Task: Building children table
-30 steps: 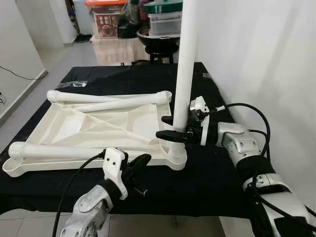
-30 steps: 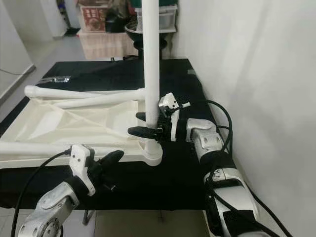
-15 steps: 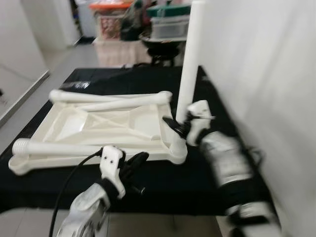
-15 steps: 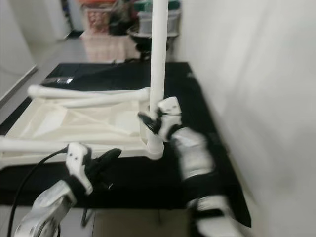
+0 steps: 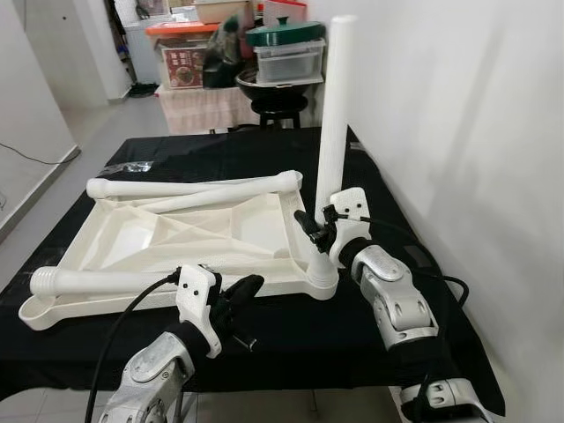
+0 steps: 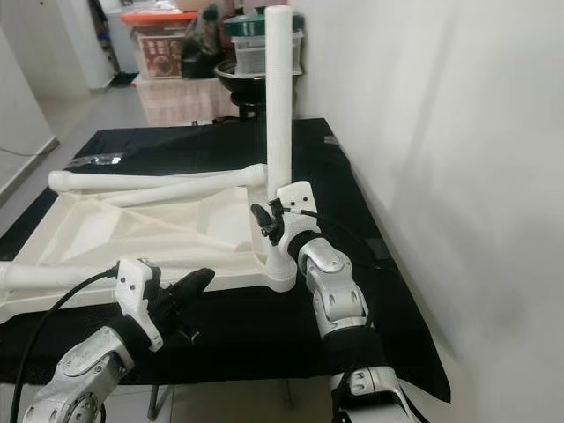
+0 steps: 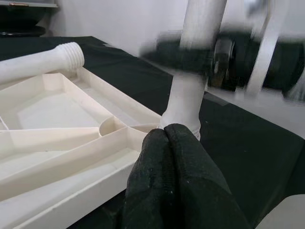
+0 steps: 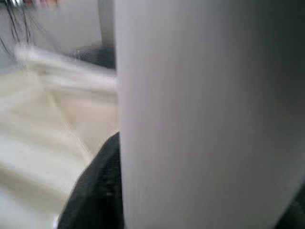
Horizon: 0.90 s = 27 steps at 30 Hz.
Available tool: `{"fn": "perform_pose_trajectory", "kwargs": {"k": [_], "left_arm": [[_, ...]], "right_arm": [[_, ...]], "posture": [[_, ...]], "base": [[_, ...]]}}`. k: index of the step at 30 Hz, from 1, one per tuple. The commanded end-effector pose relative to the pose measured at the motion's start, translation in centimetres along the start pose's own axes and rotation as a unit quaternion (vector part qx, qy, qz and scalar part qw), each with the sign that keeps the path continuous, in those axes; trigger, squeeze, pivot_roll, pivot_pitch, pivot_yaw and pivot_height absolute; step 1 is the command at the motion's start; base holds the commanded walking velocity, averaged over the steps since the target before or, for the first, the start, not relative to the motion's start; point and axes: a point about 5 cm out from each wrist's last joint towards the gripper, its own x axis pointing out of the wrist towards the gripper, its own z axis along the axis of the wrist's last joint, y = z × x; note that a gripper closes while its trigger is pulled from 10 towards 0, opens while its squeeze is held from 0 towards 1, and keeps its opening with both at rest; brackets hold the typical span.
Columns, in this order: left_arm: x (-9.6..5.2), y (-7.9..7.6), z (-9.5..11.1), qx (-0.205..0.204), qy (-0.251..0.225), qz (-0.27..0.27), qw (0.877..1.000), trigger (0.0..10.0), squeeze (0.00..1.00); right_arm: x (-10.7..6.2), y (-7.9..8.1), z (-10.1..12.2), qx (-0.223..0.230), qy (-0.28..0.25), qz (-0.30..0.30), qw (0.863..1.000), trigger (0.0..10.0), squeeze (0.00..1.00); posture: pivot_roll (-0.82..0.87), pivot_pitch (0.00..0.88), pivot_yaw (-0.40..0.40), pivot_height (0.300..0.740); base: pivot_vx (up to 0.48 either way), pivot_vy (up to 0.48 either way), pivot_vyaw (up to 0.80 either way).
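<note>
Four white legs (image 5: 333, 106): one upright in the right gripper's (image 5: 319, 231) clamped jaws; left gripper (image 5: 240, 293) jaws together.

Right wrist view blurred throughout: upright table leg (image 8: 209, 114) too close, its edges soft, top and bottom cut by frame; one black finger (image 8: 95, 191) partly behind it, other finger just showing at lower right corner. Left wrist view: right gripper (image 7: 200, 52) smeared by motion, finger outline unclear; upright leg cut at top edge; left gripper (image 7: 174, 186) fingers cut at bottom edge. Head views: right gripper's far finger hidden behind the leg, grip contact not resolvable; tabletop (image 5: 176, 238) near-left corner and loose leg (image 6: 53, 273) cut by frame edge in right eye view; background bins' (image 5: 286, 48) contents unreadable
</note>
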Motion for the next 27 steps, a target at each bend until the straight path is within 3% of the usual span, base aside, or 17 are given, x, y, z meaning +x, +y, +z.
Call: {"fn": "perform_pose_trajectory", "kwargs": {"k": [1, 4, 5, 6, 7, 8, 9, 10, 11, 12, 14, 19, 20, 23, 27], "left_arm": [[0.0, 0.2, -0.4, -0.006, 0.011, 0.000, 1.000, 10.0, 0.00], [0.0, 0.2, -0.5, -0.007, 0.012, -0.003, 1.000, 10.0, 0.00], [0.0, 0.2, -0.5, -0.008, 0.012, -0.004, 1.000, 10.0, 0.00], [0.0, 0.2, -0.5, -0.008, 0.012, -0.004, 1.000, 10.0, 0.00], [0.1, 0.2, -0.5, -0.009, 0.012, -0.004, 1.000, 10.0, 0.00], [0.1, 0.1, -0.5, -0.010, 0.012, -0.005, 1.000, 10.0, 0.00], [0.1, 0.1, -0.5, -0.010, 0.012, -0.005, 1.000, 10.0, 0.00], [0.1, 0.1, -0.5, -0.011, 0.011, -0.004, 1.000, 10.0, 0.00], [0.1, 0.1, -0.5, -0.011, 0.011, -0.004, 1.000, 10.0, 0.00], [0.1, 0.0, -0.6, -0.012, 0.011, -0.004, 1.000, 10.0, 0.00], [0.1, 0.0, -0.7, -0.012, 0.011, -0.003, 1.000, 10.0, 0.00], [0.2, -0.1, -0.7, -0.012, 0.012, -0.004, 1.000, 10.0, 0.00], [0.2, -0.1, -0.8, -0.013, 0.012, -0.004, 1.000, 10.0, 0.00], [0.1, -0.2, -0.8, -0.013, 0.012, -0.004, 1.000, 10.0, 0.00], [0.1, -0.2, -0.8, -0.014, 0.011, -0.004, 1.000, 10.0, 0.00]], "right_arm": [[0.3, 1.0, 0.5, 0.030, -0.005, 0.065, 0.997, 10.0, 1.00], [0.3, 1.2, 1.7, 0.010, -0.026, 0.137, 0.990, 10.0, 1.00], [0.2, 1.3, 2.0, -0.001, -0.022, 0.191, 0.981, 10.0, 0.40], [0.2, 1.3, 2.0, -0.001, -0.022, 0.191, 0.981, 10.0, 0.40], [0.1, 1.1, 1.9, -0.015, -0.010, 0.233, 0.972, 10.0, 0.00], [0.0, 1.0, 1.7, -0.045, 0.006, 0.280, 0.959, 10.0, 0.00], [0.0, 1.0, 1.7, -0.045, 0.006, 0.280, 0.959, 10.0, 0.00], [-0.1, 0.7, 1.6, -0.064, 0.018, 0.324, 0.944, 10.0, 0.00], [-0.1, 0.7, 1.6, -0.064, 0.018, 0.324, 0.944, 10.0, 0.00], [-0.1, 0.2, 2.0, -0.071, 0.024, 0.370, 0.926, 10.0, 0.00], [0.1, -0.3, 2.5, -0.068, 0.018, 0.386, 0.920, 10.0, 0.00], [0.8, -1.4, 3.0, -0.059, 0.029, 0.378, 0.923, 10.0, 0.00], [0.9, -1.6, 3.1, -0.054, 0.032, 0.381, 0.923, 0.0, 0.00], [0.8, -1.9, 3.5, -0.044, 0.028, 0.397, 0.916, 0.0, 0.00], [0.9, -2.0, 3.5, -0.047, 0.028, 0.392, 0.919, 0.0, 0.00]], "posture": [[-0.03, 0.000, 0.041, 0.740], [-0.03, 0.000, 0.041, 0.740], [-0.03, 0.000, 0.039, 0.740], [-0.03, 0.000, 0.039, 0.740], [-0.03, 0.000, 0.039, 0.740], [-0.03, 0.000, 0.035, 0.740], [-0.03, 0.000, 0.035, 0.740], [-0.03, 0.000, 0.033, 0.740], [-0.03, 0.000, 0.033, 0.740], [-0.03, 0.000, 0.030, 0.740], [-0.02, 0.000, 0.030, 0.740], [-0.02, 0.000, 0.026, 0.740], [-0.02, 0.000, 0.023, 0.740], [-0.02, 0.000, 0.022, 0.740], [-0.02, 0.000, 0.022, 0.740]], "base": [[0.000, 0.000, 0.00], [0.000, 0.000, 0.00], [0.000, 0.000, 0.00], [0.000, 0.000, 0.00], [0.000, 0.000, 0.00], [0.000, 0.000, 0.00], [0.000, 0.000, 0.00], [0.000, 0.000, 0.00], [0.000, 0.000, 0.00], [0.000, 0.000, 0.00], [0.000, 0.000, 0.00], [0.000, 0.000, 0.00], [0.000, 0.000, 0.00], [0.000, 0.000, 0.00], [0.000, 0.000, 0.00]]}}
